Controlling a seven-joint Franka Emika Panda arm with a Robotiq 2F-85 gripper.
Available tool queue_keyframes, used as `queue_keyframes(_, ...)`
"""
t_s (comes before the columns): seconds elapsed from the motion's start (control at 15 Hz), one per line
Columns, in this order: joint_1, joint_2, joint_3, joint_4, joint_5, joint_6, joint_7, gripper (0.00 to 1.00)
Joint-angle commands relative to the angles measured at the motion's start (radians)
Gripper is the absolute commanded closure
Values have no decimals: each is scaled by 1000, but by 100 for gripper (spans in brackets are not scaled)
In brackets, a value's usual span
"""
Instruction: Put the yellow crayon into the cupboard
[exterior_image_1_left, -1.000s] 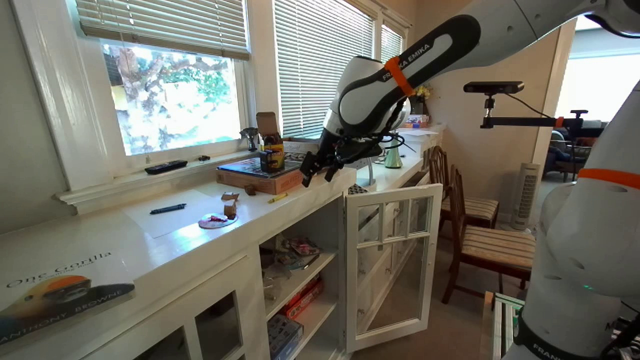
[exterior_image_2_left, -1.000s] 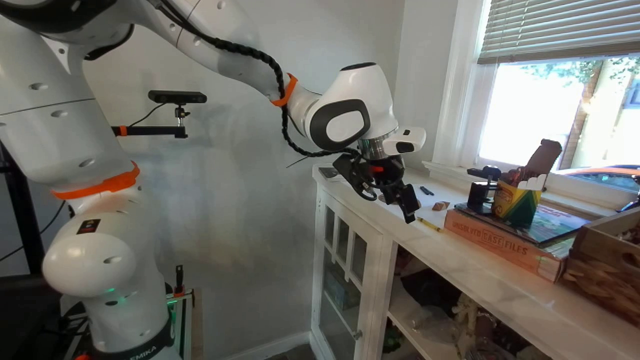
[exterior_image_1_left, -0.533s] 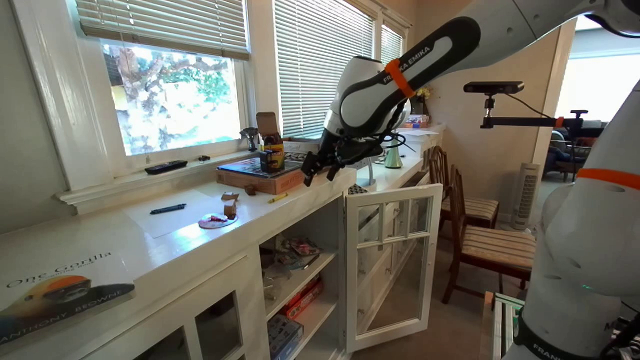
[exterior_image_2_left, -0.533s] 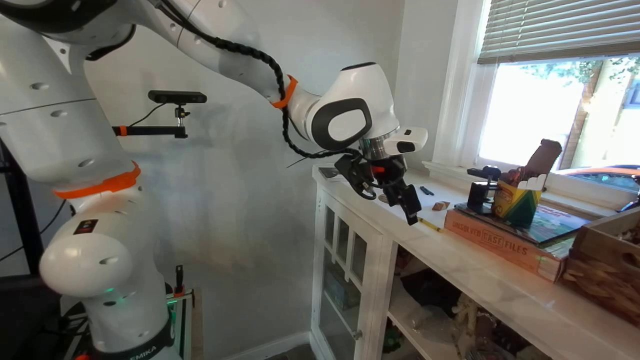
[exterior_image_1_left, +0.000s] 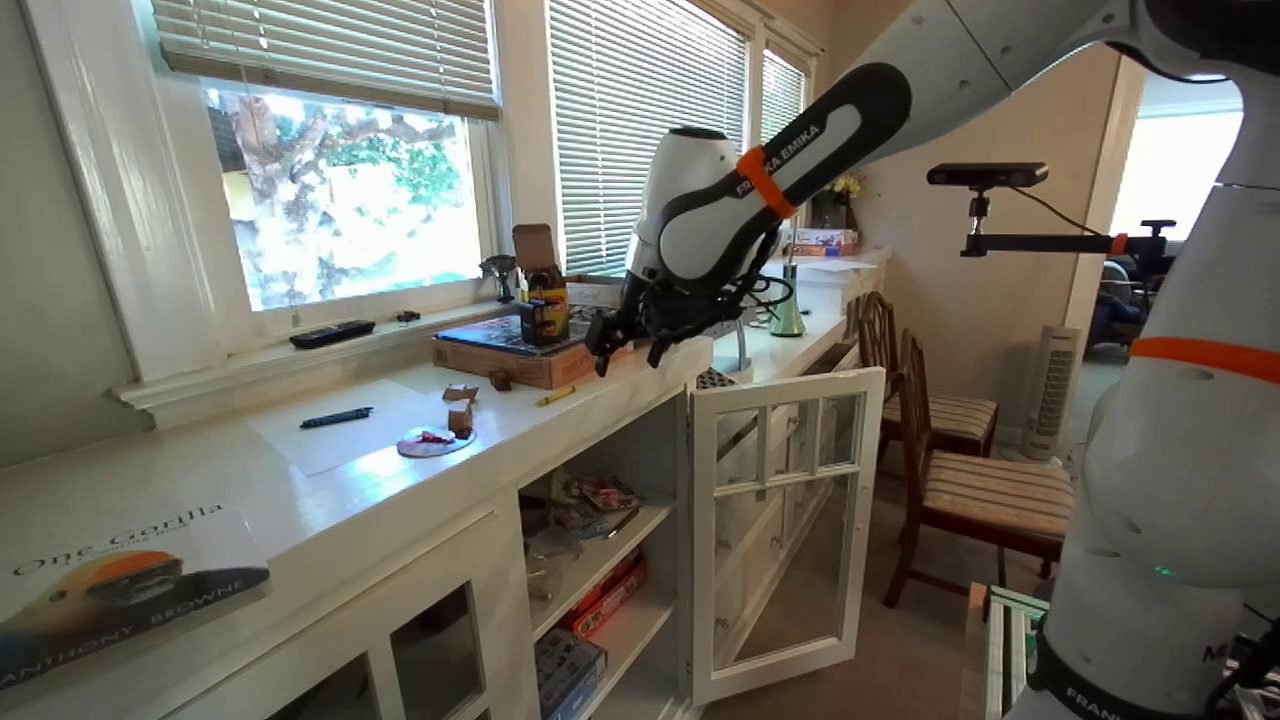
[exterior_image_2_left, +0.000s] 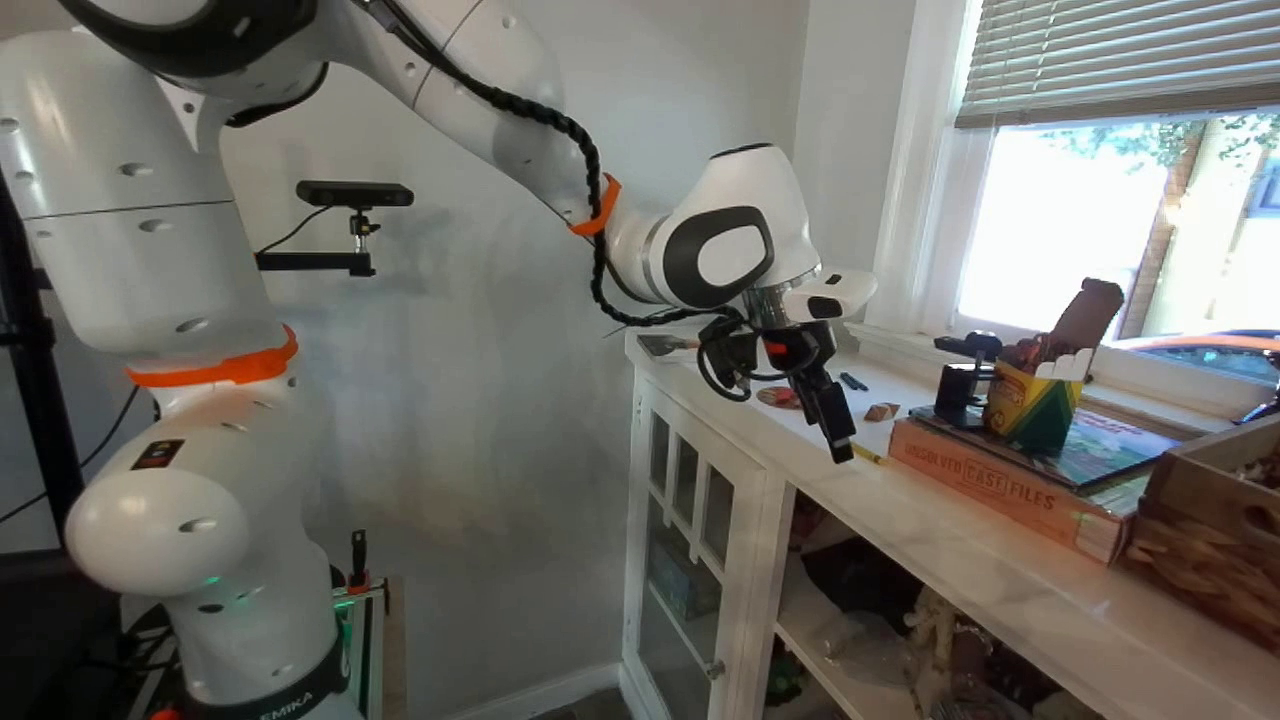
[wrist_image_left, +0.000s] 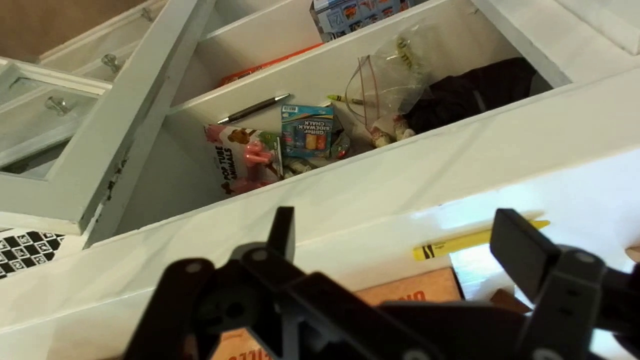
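Note:
The yellow crayon (exterior_image_1_left: 556, 396) lies on the white counter top near its front edge. It also shows in an exterior view (exterior_image_2_left: 868, 454), partly hidden by the gripper, and in the wrist view (wrist_image_left: 452, 244), its tip partly behind the right-hand finger. My gripper (exterior_image_1_left: 628, 362) is open and empty, above the counter close to the crayon; it also shows in an exterior view (exterior_image_2_left: 843, 452) and in the wrist view (wrist_image_left: 395, 220). The white cupboard (exterior_image_1_left: 650, 440) stands below the counter with its glass-pane door (exterior_image_1_left: 703, 520) swung open. Its upper shelf and inner wall (wrist_image_left: 175, 150) show in the wrist view.
An orange case-files box (exterior_image_2_left: 985, 480) with a crayon box (exterior_image_2_left: 1035, 405) on it stands beside the crayon. The shelf holds a pen (wrist_image_left: 254, 108), chalk pack (wrist_image_left: 307, 131), another crayon (wrist_image_left: 342, 98) and dark cloth (wrist_image_left: 467, 95). A dark marker (exterior_image_1_left: 336, 418) lies on paper.
My gripper has moved slightly left in one exterior view and right and lower in another, now covering part of the crayon there. It stays open. The crayon and door have not moved.

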Motion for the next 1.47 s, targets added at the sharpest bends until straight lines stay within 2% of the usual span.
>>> queue_keyframes(0.0,3,80,13,64,-46,8,104,0)
queue_keyframes(0.67,56,213,-17,198,-166,39,282,0)
queue_keyframes(1.4,147,306,-83,266,-278,75,404,0)
